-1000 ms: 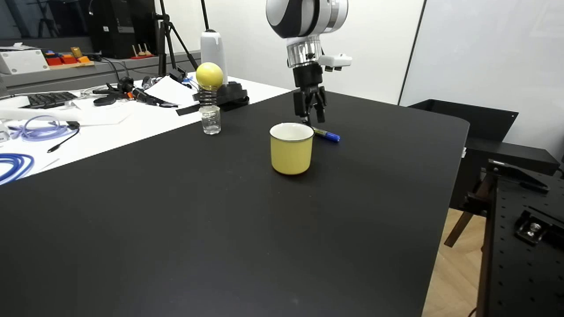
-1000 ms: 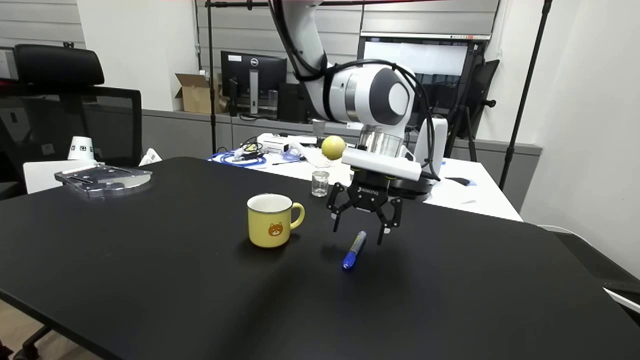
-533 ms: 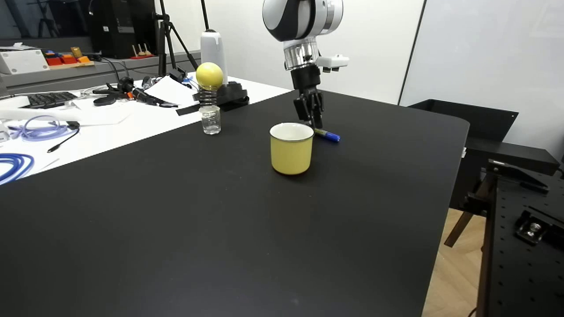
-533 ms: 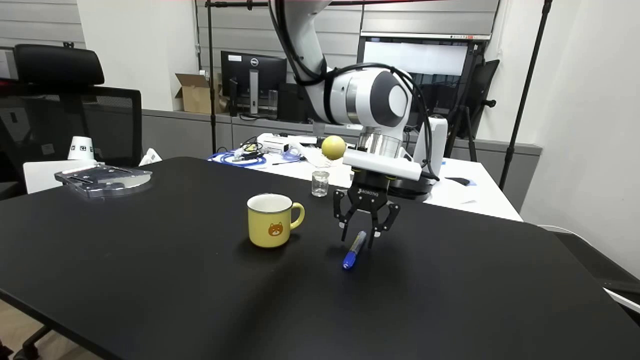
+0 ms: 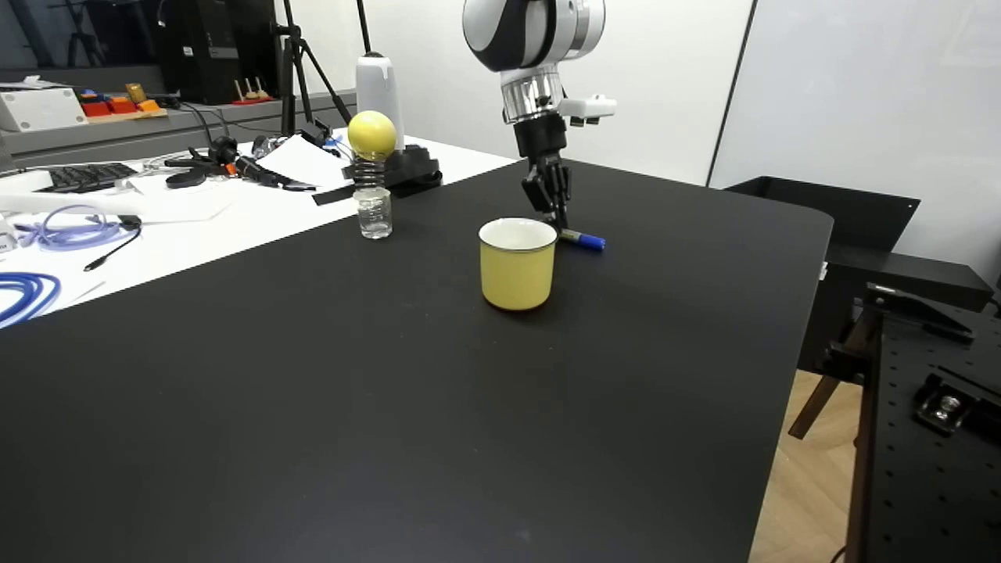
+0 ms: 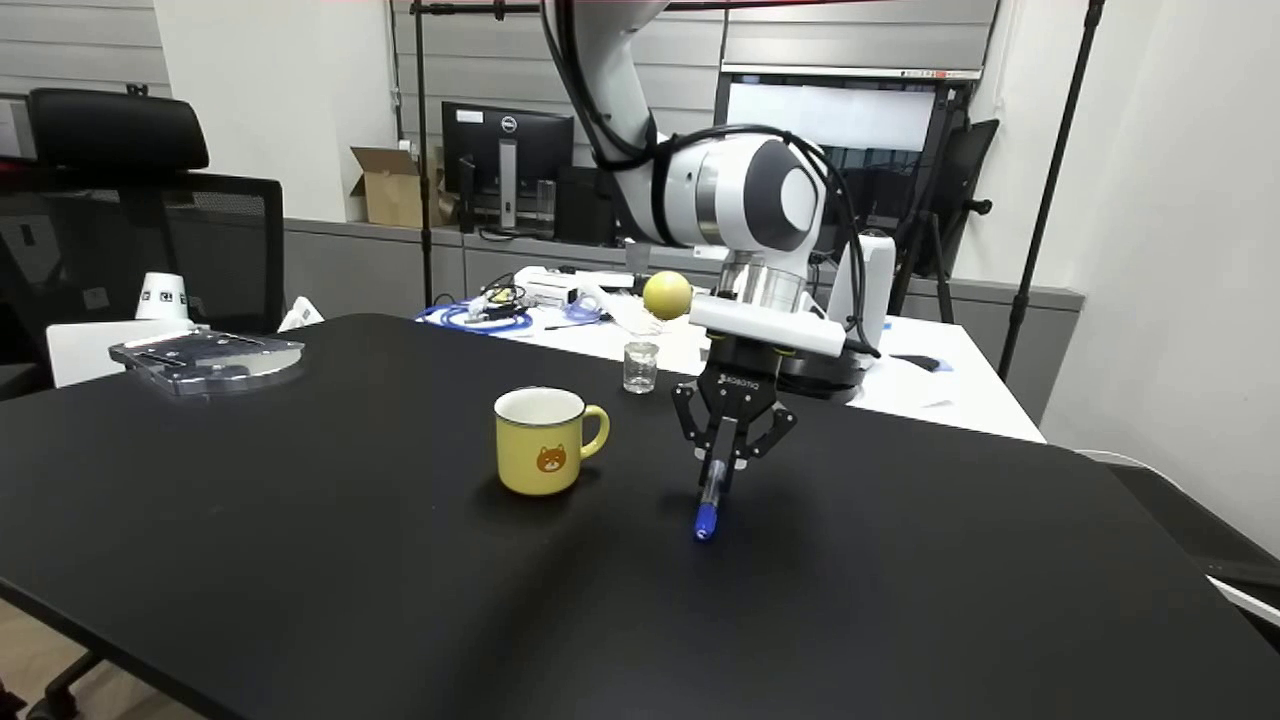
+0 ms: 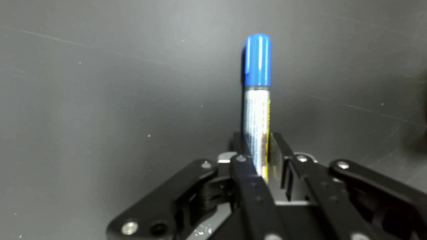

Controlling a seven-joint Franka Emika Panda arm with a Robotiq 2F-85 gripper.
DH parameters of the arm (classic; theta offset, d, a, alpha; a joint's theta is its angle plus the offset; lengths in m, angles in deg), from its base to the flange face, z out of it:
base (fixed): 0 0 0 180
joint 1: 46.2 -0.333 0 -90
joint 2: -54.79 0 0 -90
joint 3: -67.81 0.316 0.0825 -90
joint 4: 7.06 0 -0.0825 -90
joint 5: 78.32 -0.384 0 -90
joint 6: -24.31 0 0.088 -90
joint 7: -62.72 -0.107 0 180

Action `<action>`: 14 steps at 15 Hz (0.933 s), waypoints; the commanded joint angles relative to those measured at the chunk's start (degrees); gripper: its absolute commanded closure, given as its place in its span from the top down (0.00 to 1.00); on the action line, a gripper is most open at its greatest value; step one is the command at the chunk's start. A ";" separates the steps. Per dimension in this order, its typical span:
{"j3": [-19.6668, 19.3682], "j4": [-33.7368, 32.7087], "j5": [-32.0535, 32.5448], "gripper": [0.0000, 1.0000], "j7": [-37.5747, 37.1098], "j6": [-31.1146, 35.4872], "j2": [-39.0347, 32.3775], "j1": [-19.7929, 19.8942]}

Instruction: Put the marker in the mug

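The marker point(image 7: 257, 113), with its blue cap and white labelled body, runs between the fingers of my gripper point(image 7: 257, 141) in the wrist view. My gripper is shut on the marker's body, and the capped end sticks out beyond the fingertips. In an exterior view the cap of the marker point(image 6: 706, 520) points toward the camera, down at table level. The gripper hides its rear end. The yellow mug point(image 6: 538, 445) stands upright beside the gripper, its handle toward it and its white inside visible from above. In an exterior view the mug point(image 5: 516, 274) partly covers the fingertips.
On the black table point(image 5: 375, 407) stands a small clear glass; a yellow ball point(image 5: 372, 135) is behind it. A shiny flat plate point(image 6: 208, 360) lies at the table's far left in an exterior view. Behind is a white desk with cables and a keyboard point(image 5: 86, 177).
The gripper has come down slightly and its fingers have gone from wide apart to shut on the marker. The marker has turned a little between them. The mug has not moved.
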 commanded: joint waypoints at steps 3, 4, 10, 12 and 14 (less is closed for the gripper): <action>-0.24 -1.59 1.62 0.05 -1.52 -1.67 0.62 -0.39; -0.48 -1.19 2.26 0.05 -1.85 -1.53 1.33 -0.74; -1.04 0.36 5.81 0.05 -5.02 -7.32 7.23 -3.68; -0.83 0.20 7.17 0.05 -5.62 -10.24 9.17 -4.88; -0.63 0.00 8.44 0.05 -6.41 -14.08 11.25 -6.46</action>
